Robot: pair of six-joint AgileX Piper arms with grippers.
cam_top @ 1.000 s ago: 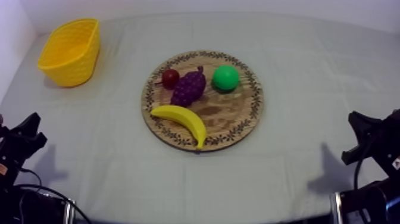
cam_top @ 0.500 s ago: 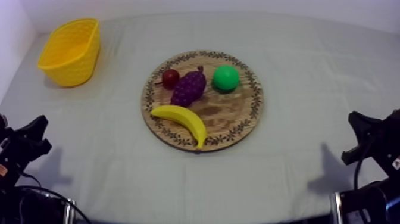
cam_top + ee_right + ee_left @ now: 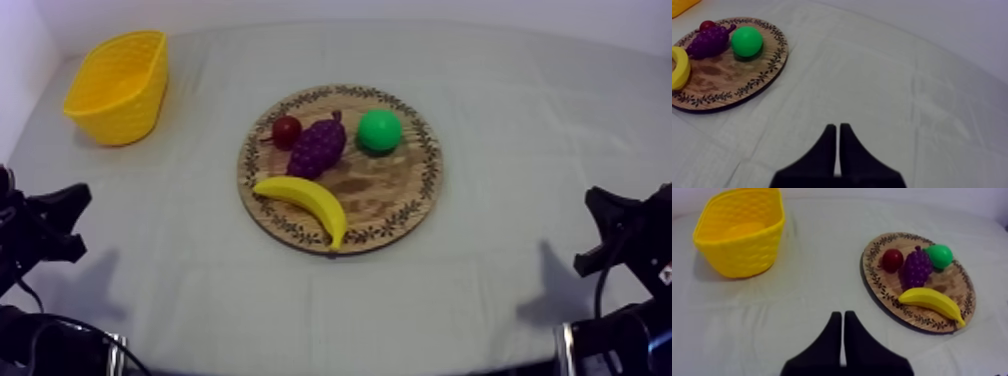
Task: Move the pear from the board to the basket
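Observation:
The green pear (image 3: 380,130) lies on the far right part of the round wooden board (image 3: 400,200) at the table's middle. The yellow basket (image 3: 120,85) stands at the far left corner. My left gripper (image 3: 72,218) hovers well above the table at the left edge, shut, well away from the board. Well above the table at the right edge hovers my right gripper (image 3: 598,230), also shut. In the left wrist view the shut fingers (image 3: 842,323) point between the basket (image 3: 742,235) and the board (image 3: 952,288). In the right wrist view the shut fingers (image 3: 837,135) point past the pear (image 3: 747,41).
On the board also lie a banana (image 3: 305,203) at the front, a bunch of grapes (image 3: 318,146) in the middle and a small red fruit (image 3: 286,130) at the far left. Bare cloth (image 3: 520,120) surrounds the board.
My left gripper has shifted up and slightly right at the table's left edge. The right arm and the fruit have stayed put.

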